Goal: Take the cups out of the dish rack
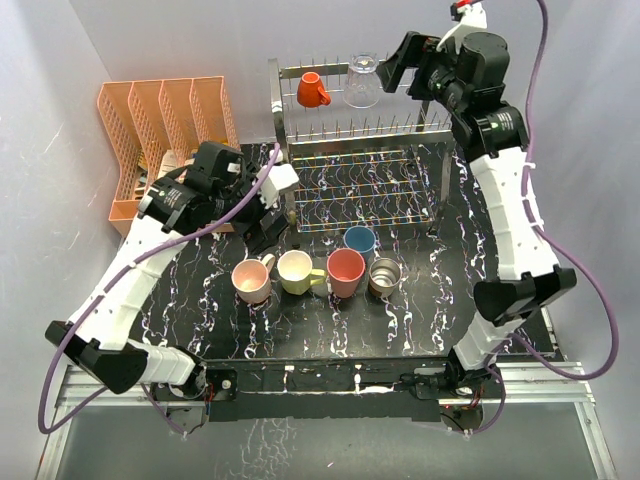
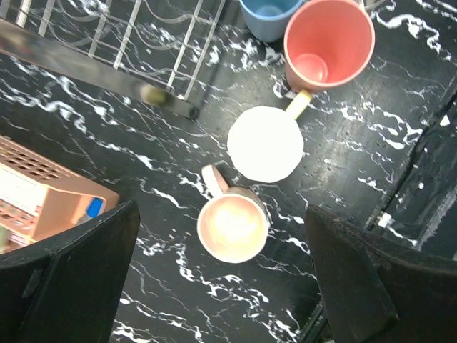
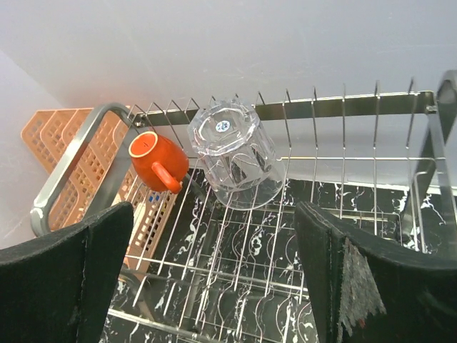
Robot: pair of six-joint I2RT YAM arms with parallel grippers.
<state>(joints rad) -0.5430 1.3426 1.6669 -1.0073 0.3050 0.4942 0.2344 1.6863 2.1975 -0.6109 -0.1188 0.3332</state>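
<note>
The chrome dish rack [image 1: 360, 190] stands at the back middle. On its upper tier a small orange mug [image 1: 312, 90] and a clear glass [image 1: 362, 82] sit upside down; both show in the right wrist view, mug [image 3: 156, 161] and glass [image 3: 235, 153]. My right gripper [image 1: 392, 66] is open and empty, just right of the glass, apart from it [image 3: 213, 214]. On the table in front stand the pink mug [image 1: 250, 280], yellow mug [image 1: 296, 271], salmon-red cup [image 1: 346, 272], steel cup [image 1: 384, 277] and blue tumbler [image 1: 359, 240]. My left gripper [image 1: 262, 228] is open and empty above the pink mug [image 2: 232, 229].
A peach slotted organizer [image 1: 160, 140] stands at the back left, beside the rack's left end frame [image 3: 71, 171]. The rack's lower tier edge [image 2: 143, 43] lies close to the left gripper. The white back wall is right behind the rack.
</note>
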